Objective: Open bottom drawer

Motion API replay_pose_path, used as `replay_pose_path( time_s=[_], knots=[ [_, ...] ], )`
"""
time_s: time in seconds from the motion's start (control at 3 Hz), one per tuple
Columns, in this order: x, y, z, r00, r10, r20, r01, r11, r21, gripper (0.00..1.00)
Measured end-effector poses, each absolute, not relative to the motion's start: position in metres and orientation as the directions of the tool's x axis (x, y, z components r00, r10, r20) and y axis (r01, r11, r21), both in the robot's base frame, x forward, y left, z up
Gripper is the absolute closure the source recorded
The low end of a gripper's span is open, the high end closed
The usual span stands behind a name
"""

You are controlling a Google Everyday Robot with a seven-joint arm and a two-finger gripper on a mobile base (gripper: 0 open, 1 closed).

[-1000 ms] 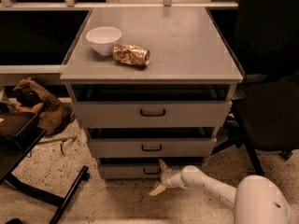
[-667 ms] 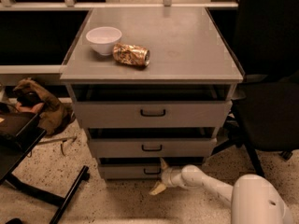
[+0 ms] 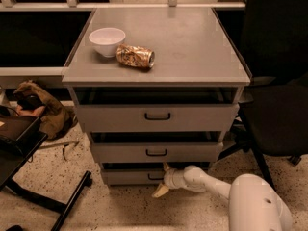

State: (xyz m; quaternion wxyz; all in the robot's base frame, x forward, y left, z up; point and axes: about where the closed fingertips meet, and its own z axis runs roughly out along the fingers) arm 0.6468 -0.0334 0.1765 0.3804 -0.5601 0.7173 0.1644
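The bottom drawer [image 3: 127, 177] is the lowest of three grey drawers in the cabinet, near the floor. Its small dark handle [image 3: 155, 176] sits at the centre of its front. My gripper [image 3: 162, 179] reaches in from the lower right on a white arm and is at that handle. One pale finger [image 3: 160, 191] points down below the drawer front and the other [image 3: 166, 167] rises above the handle. The drawer front stands slightly out from the cabinet.
A white bowl [image 3: 107, 41] and a crushed can [image 3: 135, 57] lie on the cabinet top [image 3: 192, 42]. A dark office chair [image 3: 276, 105] stands close on the right. A black frame leg [image 3: 72, 201] and a brown bag [image 3: 41, 107] are on the left floor.
The gripper and arm have stayed at the bottom drawer handle, shifting slightly left. The drawers have not visibly moved.
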Motion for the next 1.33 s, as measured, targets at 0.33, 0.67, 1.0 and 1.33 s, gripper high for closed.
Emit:
replay_pose_path(
  time_s=[0.33, 0.67, 1.0, 1.33],
  knots=[
    [0.655, -0.020, 0.184, -0.056, -0.691, -0.721, -0.934, 0.291, -0.207, 0.00],
    [0.658, -0.002, 0.194, -0.038, -0.722, -0.691, -0.947, 0.246, -0.206, 0.00],
    [0.650, 0.001, 0.190, -0.066, -0.771, -0.633, -0.961, 0.221, -0.168, 0.00],
    [0.641, -0.009, 0.179, -0.115, -0.823, -0.557, -0.969, 0.216, -0.119, 0.00]
  ],
)
